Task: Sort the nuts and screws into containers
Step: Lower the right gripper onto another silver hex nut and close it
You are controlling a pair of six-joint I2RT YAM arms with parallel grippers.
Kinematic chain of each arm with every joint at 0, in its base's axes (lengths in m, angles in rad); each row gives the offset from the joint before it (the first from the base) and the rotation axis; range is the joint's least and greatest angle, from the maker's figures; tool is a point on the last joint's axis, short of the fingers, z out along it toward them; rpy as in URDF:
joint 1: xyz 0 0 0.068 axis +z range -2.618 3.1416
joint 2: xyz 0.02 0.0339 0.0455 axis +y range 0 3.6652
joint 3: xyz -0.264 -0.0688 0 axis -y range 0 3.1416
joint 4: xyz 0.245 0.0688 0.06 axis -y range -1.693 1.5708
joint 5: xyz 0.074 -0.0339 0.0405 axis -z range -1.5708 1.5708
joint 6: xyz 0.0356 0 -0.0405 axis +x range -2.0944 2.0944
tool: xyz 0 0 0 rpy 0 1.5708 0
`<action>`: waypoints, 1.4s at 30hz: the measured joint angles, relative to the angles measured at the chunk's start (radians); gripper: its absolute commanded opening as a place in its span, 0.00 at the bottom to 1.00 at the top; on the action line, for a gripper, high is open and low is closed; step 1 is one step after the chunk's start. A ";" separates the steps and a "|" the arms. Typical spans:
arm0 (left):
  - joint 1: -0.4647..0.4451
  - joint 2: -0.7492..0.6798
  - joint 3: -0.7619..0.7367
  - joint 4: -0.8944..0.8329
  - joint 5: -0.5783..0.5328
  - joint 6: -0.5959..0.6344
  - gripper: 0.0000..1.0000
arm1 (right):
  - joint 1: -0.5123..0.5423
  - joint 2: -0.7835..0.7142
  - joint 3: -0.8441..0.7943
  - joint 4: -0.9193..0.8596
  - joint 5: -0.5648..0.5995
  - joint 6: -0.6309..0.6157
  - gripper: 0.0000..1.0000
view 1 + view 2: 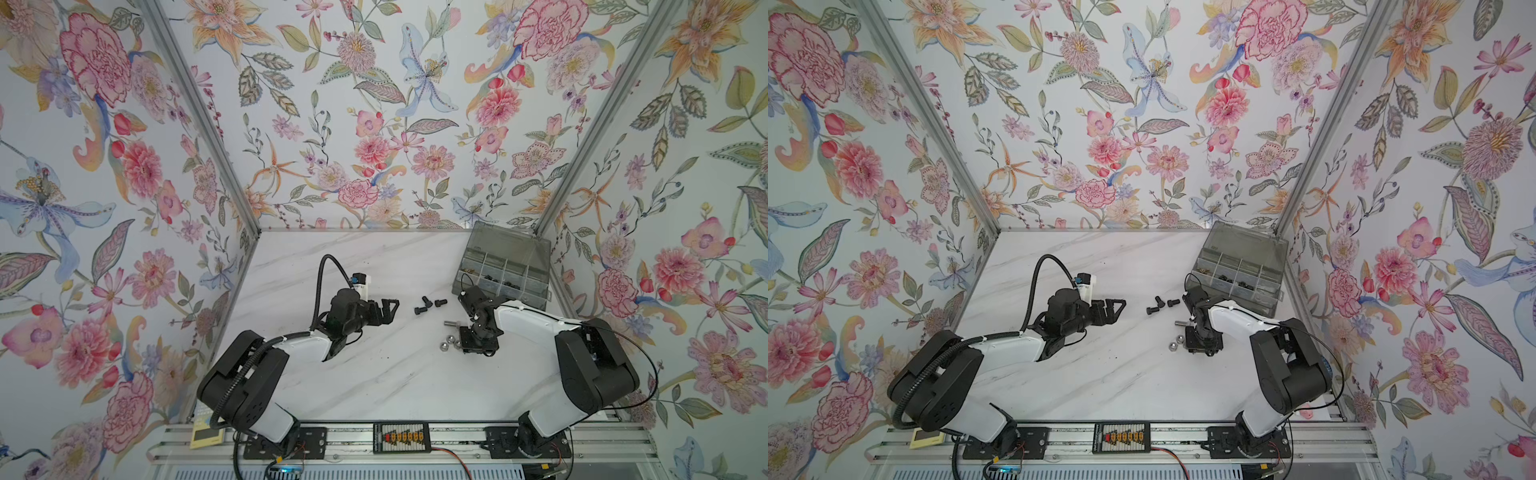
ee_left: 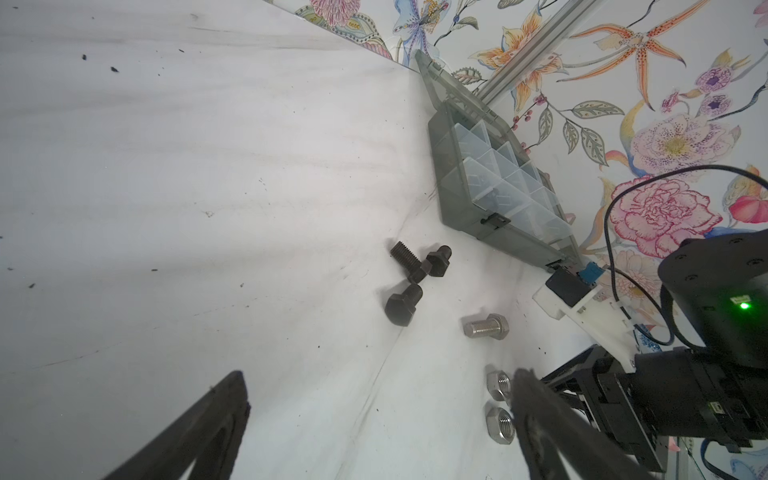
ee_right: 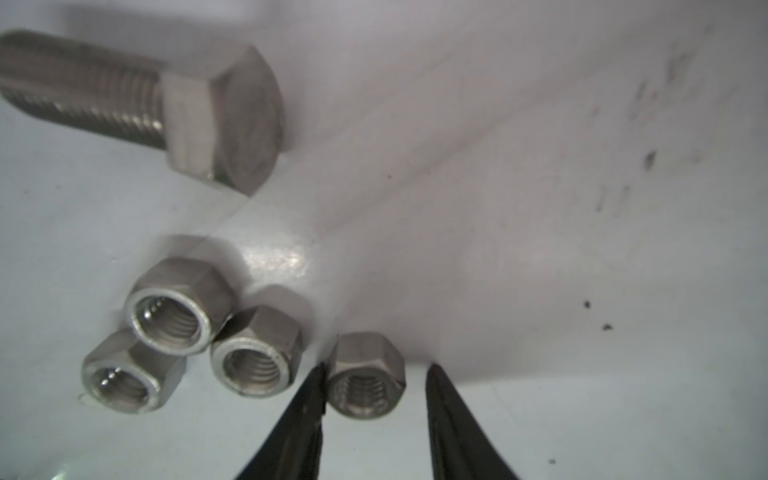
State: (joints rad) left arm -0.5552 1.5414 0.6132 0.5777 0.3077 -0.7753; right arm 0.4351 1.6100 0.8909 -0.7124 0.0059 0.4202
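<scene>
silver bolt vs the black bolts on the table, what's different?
Colour: the silver bolt is shiny bare metal, while the black bolts are dark and matte.
Grouping: the silver bolt lies alone, while the three black bolts cluster, two of them touching.
Neighbours: the silver bolt lies nearer the silver nuts; the black bolts lie farther off.
Shared: hex heads, threaded shafts, lying on their sides on the table.

No legible text anywhere.
Checked both top views and both wrist views: nothing readable. Embossed mark on organiser box (image 1: 1214, 248) lid too small to make out. Small panel (image 1: 400, 436) on rail at front edge of bench shows red and yellow marks, no characters resolvable. Yellowish card (image 1: 206, 430) at front left corner of bench blurred, unreadable. Nothing stamped on silver bolt (image 3: 166, 108) head.
</scene>
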 measured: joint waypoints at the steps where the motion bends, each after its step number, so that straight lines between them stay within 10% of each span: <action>1: 0.000 0.000 0.000 0.000 0.000 0.000 0.99 | 0.003 0.001 0.001 0.000 0.003 0.000 0.42; 42: 0.000 0.038 0.000 0.002 0.000 0.000 0.99 | 0.022 0.056 0.056 -0.011 0.036 -0.016 0.33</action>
State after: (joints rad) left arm -0.5552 1.5791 0.6132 0.5793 0.3077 -0.7757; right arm 0.4572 1.6665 0.9466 -0.7235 0.0422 0.4042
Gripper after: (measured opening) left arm 0.995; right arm 0.350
